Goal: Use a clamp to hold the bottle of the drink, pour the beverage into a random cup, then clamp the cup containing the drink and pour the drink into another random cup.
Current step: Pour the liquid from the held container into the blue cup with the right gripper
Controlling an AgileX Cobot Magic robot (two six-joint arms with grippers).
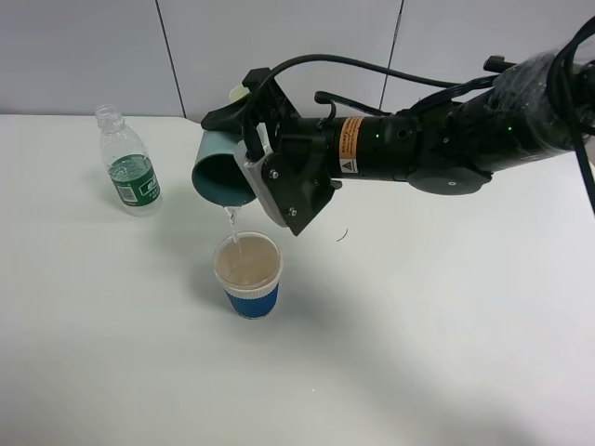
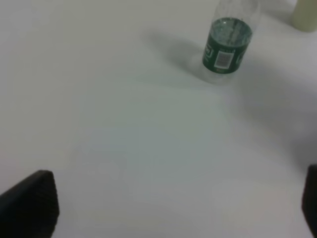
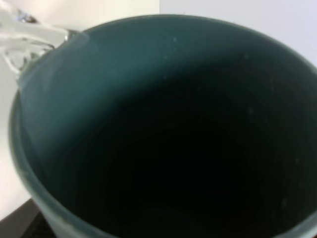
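Note:
My right gripper (image 1: 244, 149) is shut on a teal cup (image 1: 221, 170), tipped on its side above a paper cup (image 1: 248, 272) with a blue band. A thin stream of clear drink (image 1: 231, 221) runs from the teal cup's rim into the paper cup. The teal cup's dark inside fills the right wrist view (image 3: 168, 129), with water leaving its rim (image 3: 29, 42). The uncapped clear bottle (image 1: 127, 162) with a green label stands upright at the back left; it also shows in the left wrist view (image 2: 229, 42). The left gripper (image 2: 168, 203) is open over bare table, apart from the bottle.
The white table (image 1: 437, 334) carries the bottle and the paper cup. A pale object (image 2: 304, 14) stands beyond the bottle in the left wrist view. The right arm (image 1: 437, 144) reaches across from the right. A grey wall (image 1: 93, 56) backs the table.

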